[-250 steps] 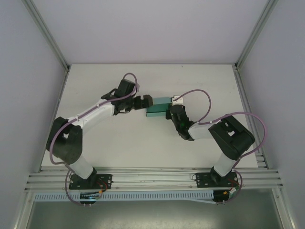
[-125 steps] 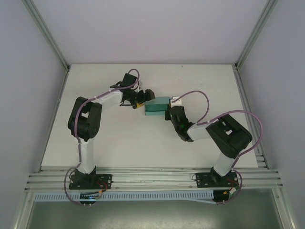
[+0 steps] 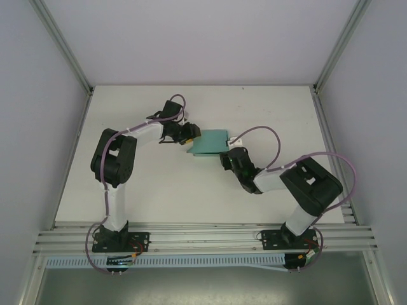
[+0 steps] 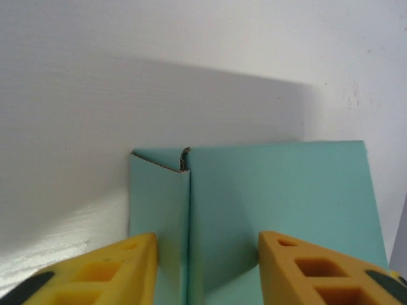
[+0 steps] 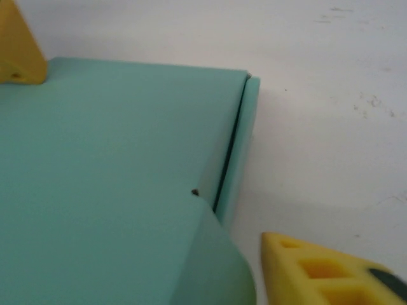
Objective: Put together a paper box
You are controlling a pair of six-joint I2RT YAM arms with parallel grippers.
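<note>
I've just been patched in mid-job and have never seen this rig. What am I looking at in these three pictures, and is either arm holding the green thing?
Two robot arms are bolted at the near edge of a white table. The wide picture comes from a fixed camera above and behind them; the close-ups come from a camera on each wrist, where the yellow blocks are that arm's own fingers. On the table lies the paper box, teal card. The left gripper is at its left end, the right gripper at its near right corner. Both have jaws apart over the card; neither plainly grips it.
</note>
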